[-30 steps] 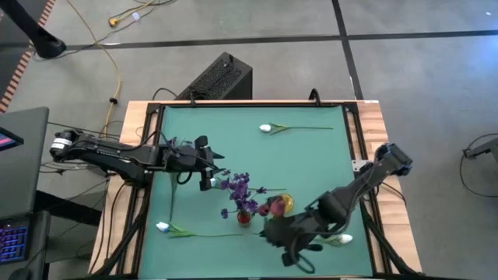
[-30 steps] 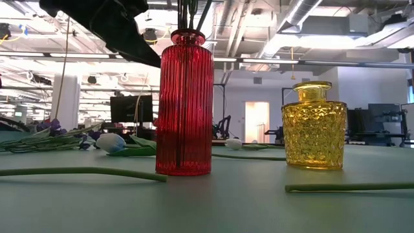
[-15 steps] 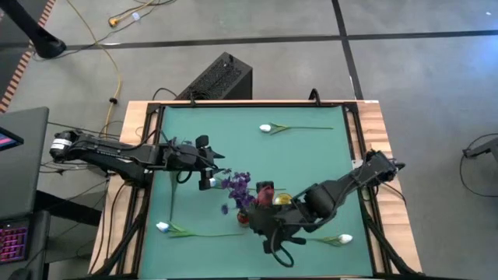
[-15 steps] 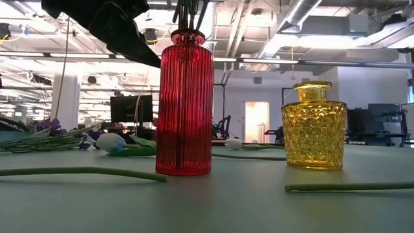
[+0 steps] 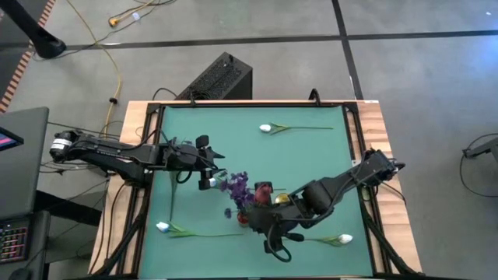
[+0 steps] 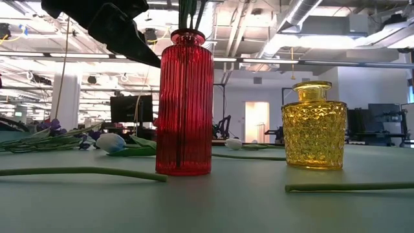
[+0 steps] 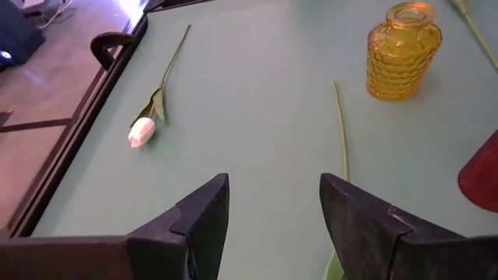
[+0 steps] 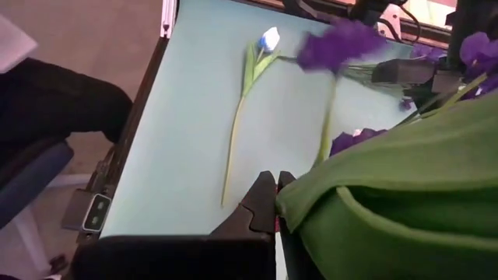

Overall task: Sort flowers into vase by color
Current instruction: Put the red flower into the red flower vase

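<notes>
The red ribbed vase (image 6: 184, 103) stands near the table's middle with green stems (image 6: 191, 13) in its neck and purple blooms (image 5: 237, 187) above it. Beside it stands the yellow vase (image 6: 315, 126), also seen as the yellow vase (image 7: 401, 50). My right gripper (image 8: 274, 204) is right beside the red vase (image 5: 244, 218), shut on a maroon flower's leafy stem. My left gripper (image 7: 272, 210) hovers open left of the vases. Three white flowers lie flat: one (image 5: 265, 128) far, one (image 5: 162, 227) near left, one (image 5: 345, 239) near right. My right gripper pinches the maroon flower's green leaf and stem (image 8: 311, 204) between its two shut fingers. The broad leaf (image 8: 405, 210) spreads out beside the fingers. The high view shows the flower lifted off the table next to the red vase; where its lower end is I cannot tell.
A loose green stem (image 6: 84, 172) lies in front of the red vase and another (image 6: 349, 187) before the yellow one. More purple flowers (image 6: 52, 133) lie at the left. The table has a raised dark frame (image 5: 148, 148). A black box (image 5: 218, 78) sits beyond the far edge.
My right gripper has moved toward the table's left and slightly toward the far edge, closing in on the red vase with the flower in its hold. The maroon bloom above the vases has shifted left with it. My left arm has kept still.
</notes>
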Available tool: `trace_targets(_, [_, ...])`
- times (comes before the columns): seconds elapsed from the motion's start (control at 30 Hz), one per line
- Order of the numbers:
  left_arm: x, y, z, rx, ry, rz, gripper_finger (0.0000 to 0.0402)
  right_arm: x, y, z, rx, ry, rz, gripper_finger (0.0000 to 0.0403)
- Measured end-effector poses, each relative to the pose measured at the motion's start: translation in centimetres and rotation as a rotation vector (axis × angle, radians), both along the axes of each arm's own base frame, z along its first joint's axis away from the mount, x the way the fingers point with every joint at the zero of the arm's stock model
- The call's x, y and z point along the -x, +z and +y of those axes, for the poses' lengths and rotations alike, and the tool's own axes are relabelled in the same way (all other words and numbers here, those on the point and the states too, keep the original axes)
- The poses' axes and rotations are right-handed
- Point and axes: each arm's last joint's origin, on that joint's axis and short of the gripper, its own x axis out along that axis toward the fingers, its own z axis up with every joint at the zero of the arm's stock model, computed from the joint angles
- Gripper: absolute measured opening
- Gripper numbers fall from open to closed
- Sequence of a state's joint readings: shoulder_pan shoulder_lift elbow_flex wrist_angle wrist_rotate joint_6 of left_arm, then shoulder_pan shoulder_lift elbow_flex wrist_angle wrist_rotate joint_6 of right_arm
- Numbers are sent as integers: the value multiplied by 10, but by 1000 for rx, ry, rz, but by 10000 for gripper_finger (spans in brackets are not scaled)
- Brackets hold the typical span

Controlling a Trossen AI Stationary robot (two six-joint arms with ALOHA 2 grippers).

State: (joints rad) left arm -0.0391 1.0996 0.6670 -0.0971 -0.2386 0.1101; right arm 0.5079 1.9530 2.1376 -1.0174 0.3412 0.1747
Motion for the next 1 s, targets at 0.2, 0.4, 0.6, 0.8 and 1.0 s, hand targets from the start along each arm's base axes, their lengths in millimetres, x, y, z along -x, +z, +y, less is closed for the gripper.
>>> trace_targets(0.2, [0,0,0,6,3,-1,190,-1,-1,-3,2,-5,8,27])
trace_targets(0.4, [0,0,0,17,2,-3,190,-3,-1,-8,0,-22,18,27])
trace_targets(0.6, [0,0,-1,40,-35,-1,190,-4,-2,-9,-20,-11,26,27])
trace_targets(0.8, [0,0,-2,48,-54,2,190,-9,-13,-10,-63,-7,55,27])
trace_targets(1.0, [0,-1,-2,52,-58,2,190,-21,-24,-16,-51,-34,84,27])
